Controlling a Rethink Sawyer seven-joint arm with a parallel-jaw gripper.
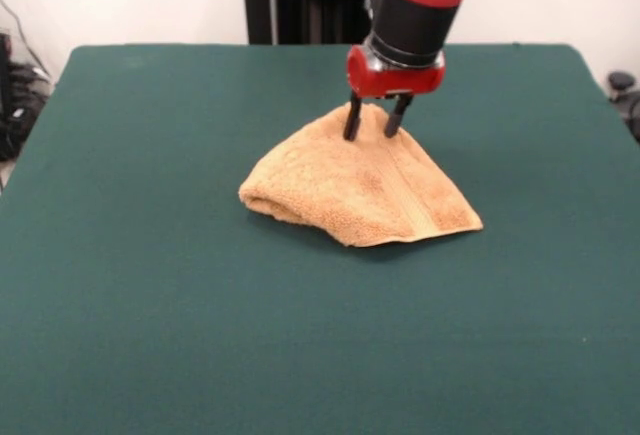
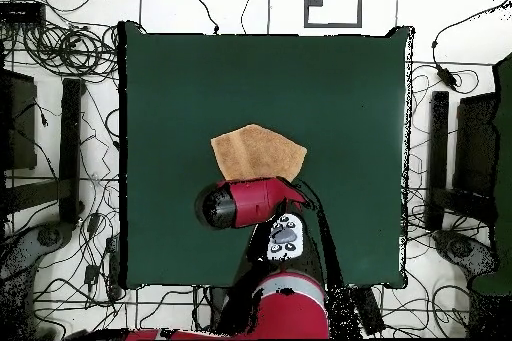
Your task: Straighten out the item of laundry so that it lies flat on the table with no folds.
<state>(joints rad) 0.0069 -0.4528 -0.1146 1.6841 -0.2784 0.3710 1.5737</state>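
The orange-tan towel (image 1: pixel 360 185) lies folded over on the dark green table (image 1: pixel 150 275), near its middle. It forms a fan shape, with a thick rolled fold at its left edge and a woven band running down to the near hem. My gripper (image 1: pixel 374 127) points down at the towel's far tip. Its two dark fingers (image 1: pixel 352 120) are spread apart, straddle that tip and touch the cloth. In the overhead view the towel (image 2: pixel 255 152) shows above the red arm (image 2: pixel 250 203), which hides the gripper.
The black pedestal (image 1: pixel 300 0) stands behind the table's far edge. In the overhead view, cables and dark equipment (image 2: pixel 60 147) lie on the floor around the table (image 2: pixel 170 87).
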